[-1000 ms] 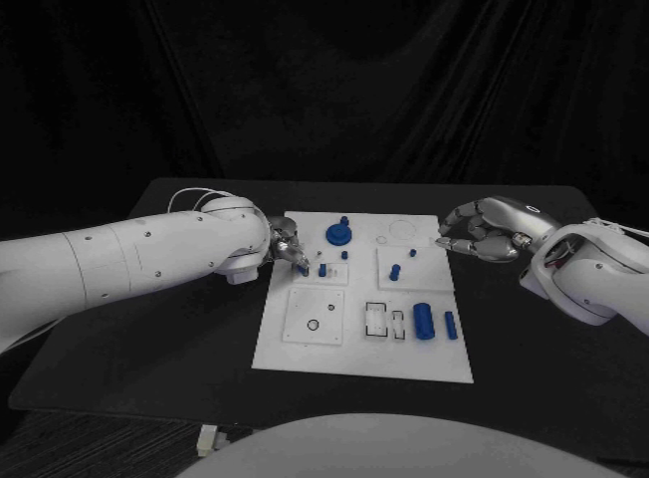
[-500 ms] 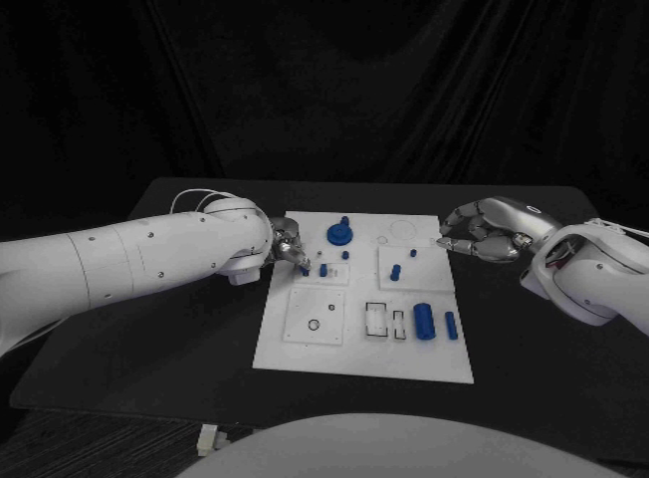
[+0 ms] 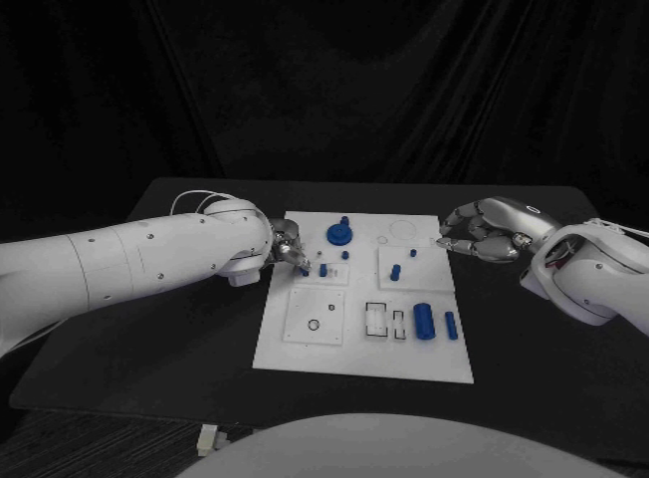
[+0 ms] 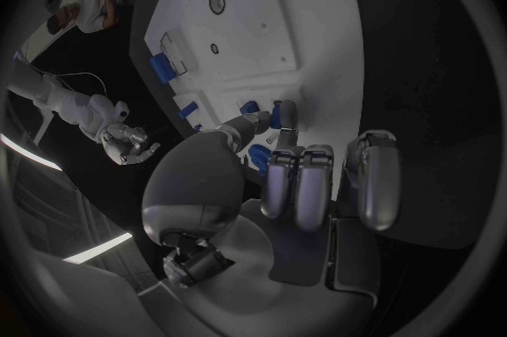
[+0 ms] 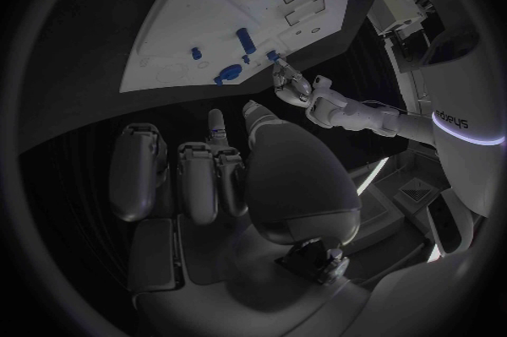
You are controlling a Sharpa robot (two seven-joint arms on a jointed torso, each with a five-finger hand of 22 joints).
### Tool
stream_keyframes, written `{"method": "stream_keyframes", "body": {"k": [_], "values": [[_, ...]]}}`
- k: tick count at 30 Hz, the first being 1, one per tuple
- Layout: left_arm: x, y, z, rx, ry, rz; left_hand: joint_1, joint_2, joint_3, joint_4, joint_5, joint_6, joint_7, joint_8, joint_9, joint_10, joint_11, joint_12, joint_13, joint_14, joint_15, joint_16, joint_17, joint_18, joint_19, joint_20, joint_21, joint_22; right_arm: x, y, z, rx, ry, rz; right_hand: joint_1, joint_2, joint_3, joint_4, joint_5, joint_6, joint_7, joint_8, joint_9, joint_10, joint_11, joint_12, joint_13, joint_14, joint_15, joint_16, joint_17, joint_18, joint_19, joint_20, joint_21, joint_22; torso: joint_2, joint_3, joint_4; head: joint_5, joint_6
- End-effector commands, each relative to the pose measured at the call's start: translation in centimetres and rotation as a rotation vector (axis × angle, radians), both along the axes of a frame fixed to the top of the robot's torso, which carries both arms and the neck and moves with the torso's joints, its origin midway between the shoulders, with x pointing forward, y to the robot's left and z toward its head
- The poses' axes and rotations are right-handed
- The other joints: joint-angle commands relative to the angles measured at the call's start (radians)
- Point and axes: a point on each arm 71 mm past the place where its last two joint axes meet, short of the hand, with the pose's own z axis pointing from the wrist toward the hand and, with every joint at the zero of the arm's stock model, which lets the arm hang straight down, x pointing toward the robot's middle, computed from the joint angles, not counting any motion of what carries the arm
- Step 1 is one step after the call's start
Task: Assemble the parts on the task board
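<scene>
We've got the left hand (image 3: 288,251) at the board's (image 3: 362,358) far-left edge, pinching a small blue peg (image 4: 283,113) between thumb and fingertip — the wrist view shows it best. The peg sits just above the board by the other short pegs (image 3: 344,255), near the blue knob (image 3: 337,234). The right hand (image 3: 477,235) hovers off the far-right corner with fingers curled in, holding nothing as far as we can see. Our guess is these pegs are light, hard plastic and a bit slick, so a fingertip pinch on the sides, near the top, leaves the lower end free. The fat cylinder (image 3: 424,323) near-right likely wants a fuller wrap.
</scene>
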Motion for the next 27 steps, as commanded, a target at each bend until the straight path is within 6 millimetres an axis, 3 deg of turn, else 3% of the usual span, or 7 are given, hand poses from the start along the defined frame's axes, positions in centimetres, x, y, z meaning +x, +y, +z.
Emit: {"method": "stream_keyframes", "body": {"k": [1, 18, 27], "values": [[-0.34, -0.30, -0.38, -0.002, 0.022, -0.020, -0.002, 0.010, 0.010, -0.007, 0.003, 0.003, -0.011, 0.000, 0.001, 0.106, -0.008, 0.003, 0.261, 0.106, -0.007, 0.003, 0.263, 0.010, -0.002, -0.004, -0.004, 0.200, 0.00, -0.09, -0.18, -0.007, 0.011, -0.014, 0.010, 0.003, 0.000, -0.004, 0.005, 0.006, 0.000, -0.003, -0.002, 0.106, 0.006, 0.003, 0.263, 0.084, 0.009, -0.005, 0.168, 0.012, 0.005, 0.007, -0.003, 0.184, 0.000, 0.0002, -0.0001, 0.001, 0.000], [-0.43, -0.20, -0.54, 0.006, 0.033, -0.023, -0.006, 0.010, 0.012, -0.004, 0.002, 0.005, -0.012, -0.004, -0.001, 0.106, -0.008, 0.003, 0.261, 0.106, -0.007, 0.003, 0.263, 0.011, -0.005, -0.004, -0.009, 0.198, -0.02, -0.13, -0.20, -0.008, 0.013, -0.017, 0.012, 0.003, 0.000, -0.003, 0.005, 0.006, 0.001, -0.006, -0.003, 0.106, 0.007, 0.003, 0.263, 0.083, 0.009, -0.007, 0.165, 0.013, 0.005, 0.007, -0.006, 0.184, 0.000, 0.0000, 0.0000, -0.001, 0.000], [-0.21, -0.28, -0.39, -0.021, 0.005, -0.019, -0.014, 0.023, 0.022, 0.007, 0.023, 0.011, -0.010, -0.007, -0.003, 0.106, -0.007, 0.003, 0.261, 0.106, -0.007, 0.003, 0.263, 0.011, -0.005, -0.005, -0.009, 0.199, -0.02, -0.08, -0.22, -0.009, 0.014, -0.016, 0.013, 0.003, 0.000, -0.002, 0.006, 0.007, 0.001, -0.007, -0.004, 0.106, 0.007, 0.003, 0.263, 0.083, 0.009, -0.007, 0.165, 0.013, 0.004, 0.007, -0.007, 0.183, 0.000, 0.0001, 0.0003, 0.001, 0.000]]}}
